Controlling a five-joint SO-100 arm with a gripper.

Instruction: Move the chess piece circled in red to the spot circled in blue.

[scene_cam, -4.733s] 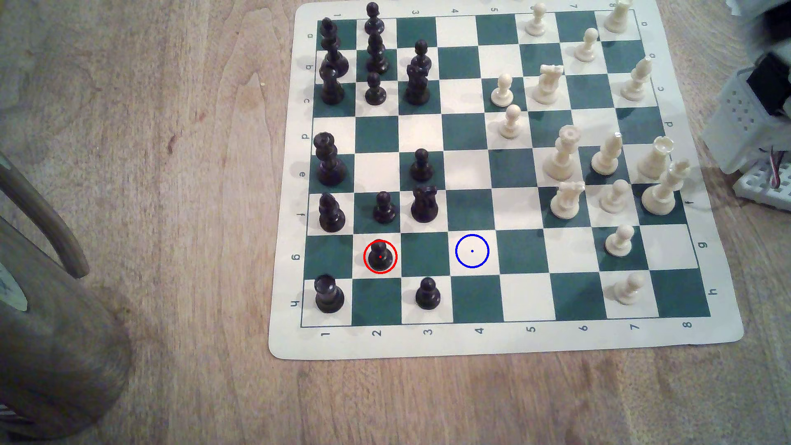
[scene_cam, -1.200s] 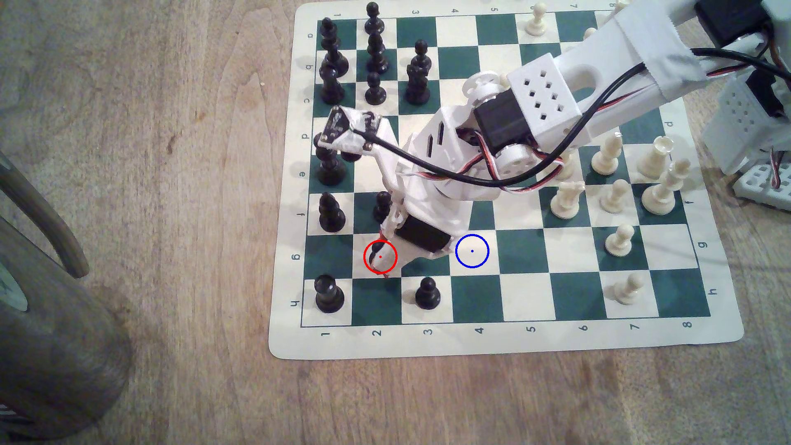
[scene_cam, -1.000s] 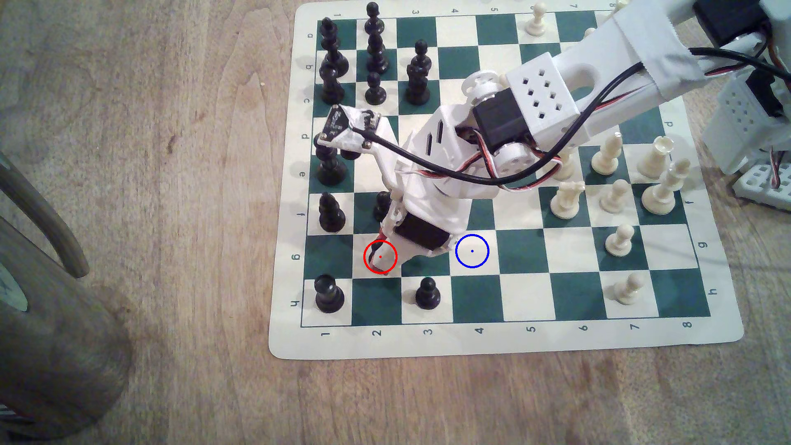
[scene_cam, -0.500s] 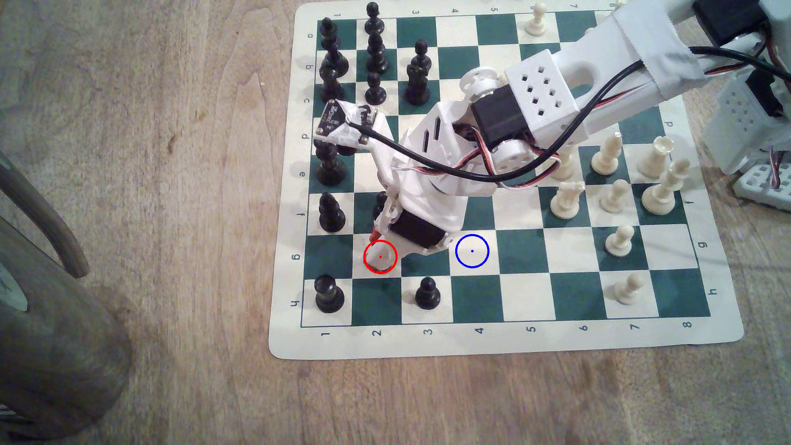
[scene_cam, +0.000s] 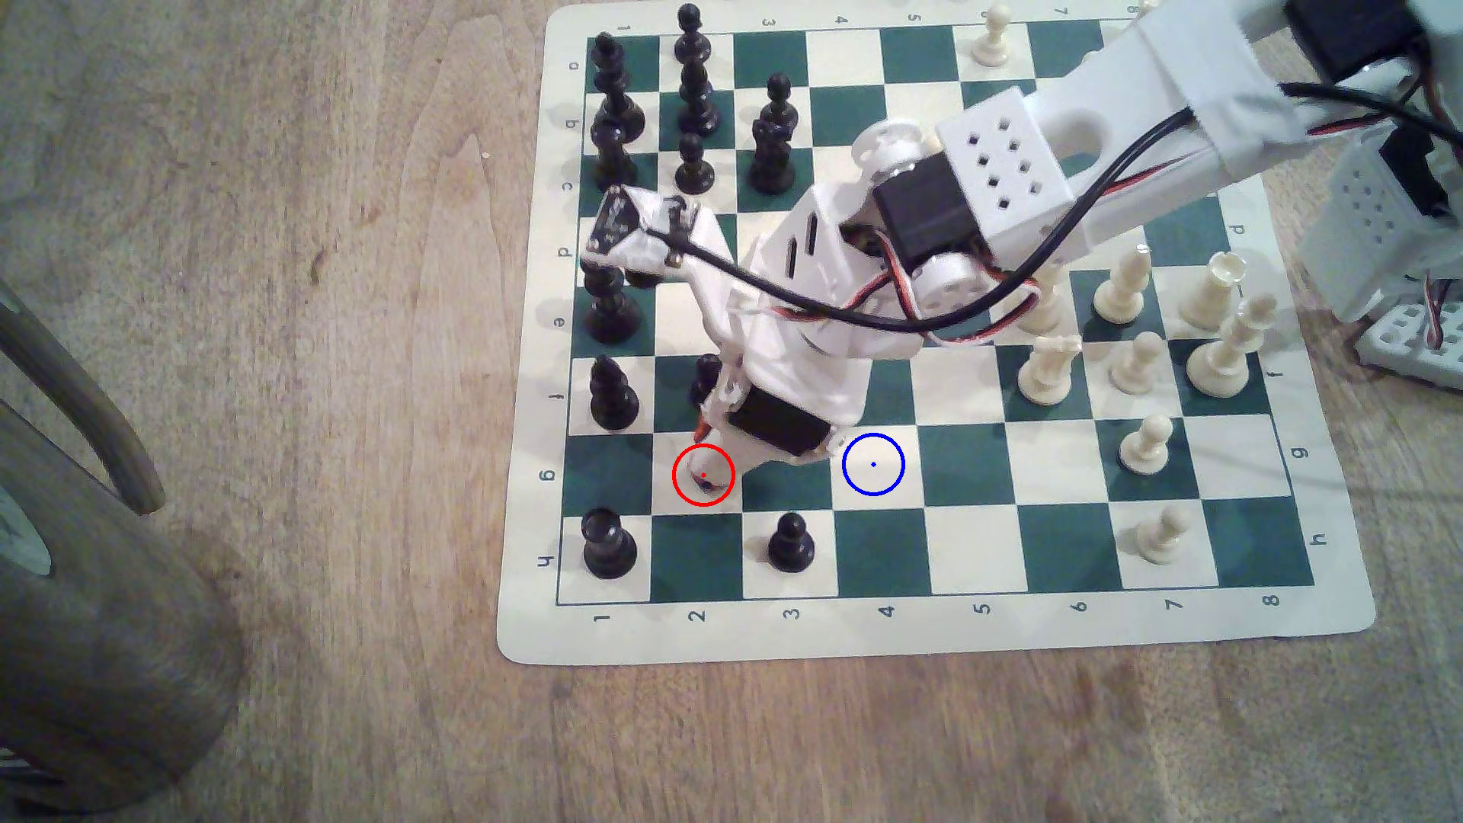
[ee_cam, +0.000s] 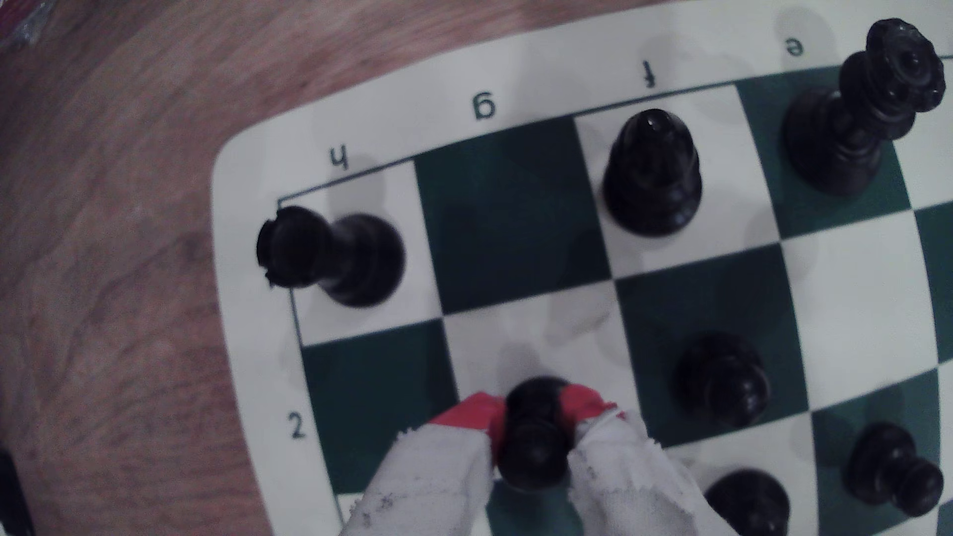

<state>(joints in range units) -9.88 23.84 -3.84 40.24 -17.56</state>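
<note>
Two red-tipped fingers (ee_cam: 479,412) of the gripper (ee_cam: 533,412) press on the black pawn (ee_cam: 533,438), one on each side, so the gripper is closed on the pawn and holding it. From the wrist view the pawn looks just lifted, with a soft shadow on the cream square under it (I cannot be sure it is fully off the board).

Going from the exterior view's left to its right: first comes the black rook (scene_cam: 608,546) in the corner, near the edge of the board (scene_cam: 934,633). Next is the red ring (scene_cam: 703,475), and the gripper (scene_cam: 707,467) sits right over it with the pawn mostly hidden under the white fingers. One row nearer the board's edge stands another black pawn (scene_cam: 790,544). Then comes a bare green square, and after it the blue ring (scene_cam: 873,464) on a bare cream square, the spot where the pawn must go.

The step now, I think, is to carry the pawn to the blue ring. To do it well, lift a bit more first so the base does not drag. Then slide straight across the green square, staying in the same row. Keep the squeeze steady, because the pawn is shiny and could slip. Stay clear of the other black pawn. Stop over the blue dot, go down gently, and only then let go.
</note>
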